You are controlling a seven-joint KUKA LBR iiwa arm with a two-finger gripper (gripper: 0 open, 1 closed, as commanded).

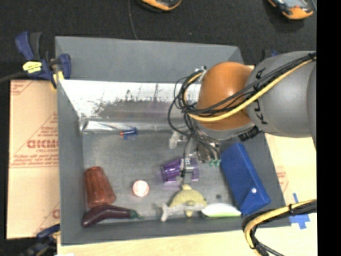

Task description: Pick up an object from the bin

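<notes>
Bin floor first, from the left: a reddish-brown cup point(98, 186) sits near the left wall. Just below it a dark purple eggplant point(106, 215) stretches along the front wall. Up by the back wall, well apart from those two, there's a small blue-and-red piece point(128, 133), too small to name. Moving across, a pink-and-white ball point(140, 188) rests alone on bare metal, between the cup and the middle cluster.

Now the centre, and this is where it's happening. A translucent purple object point(171, 171) lies on the floor of the grey bin point(72, 143), right of the ball. The gripper point(187, 167) is down at its right end, touching it or all but touching; the view does not settle which. Whether the gripper is released or clenched cannot be told, as its tip is lost against the purple plastic.

Just below the purple object lies a pale yellow toy fish point(185, 199). Just beside that, to the right, a white-and-green item point(221, 211) lies flat along the front wall. Above them the arm's orange cover point(226, 92) and its looped cables point(181, 97) hang over the bin's right half. Furthest right, a blue box point(242, 177) lies along the right wall, near the gripper but apart from it.
</notes>
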